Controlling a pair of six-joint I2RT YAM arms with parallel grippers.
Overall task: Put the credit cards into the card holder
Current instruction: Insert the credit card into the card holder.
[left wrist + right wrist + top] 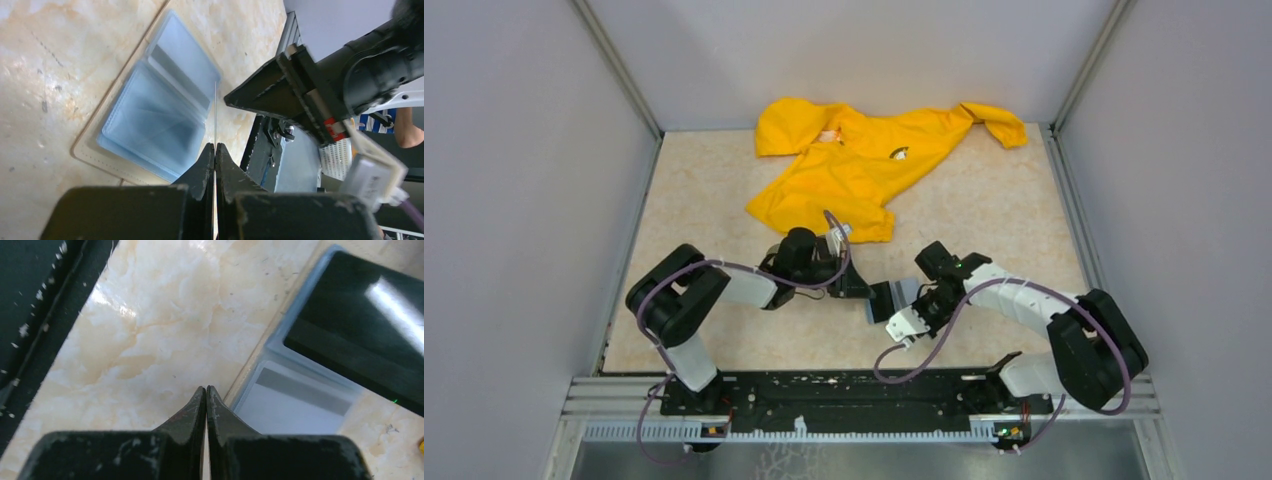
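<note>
Item: card holder, tan, lying open and flat with its bluish clear pockets facing up, toward the near edge of the tabletop and about midway between its left and right edges, directly between the two arms. Contents: one pocket shows a pale card with a grey stripe. The dark shape over the neighbouring pocket is the card in the left gripper. Item: credit card, seen edge-on as a hairline rising from the left gripper, whose jaws are pinched on its lower edge. The card is held above the holder's left-hand side and is apparently not yet in a pocket. Right gripper: jaws pressed together with nothing visible between them, tips just beside the holder's tan border. Other: yellow jacket, crumpled at the far edge, well apart. Handling, as judged: the card is light, stiff and slick, best held by one short edge so the free end can lead into the slot. The holder is light and soft and likely to slide, and its film pockets cling shut, so it should be pinned at the tan border.
</note>
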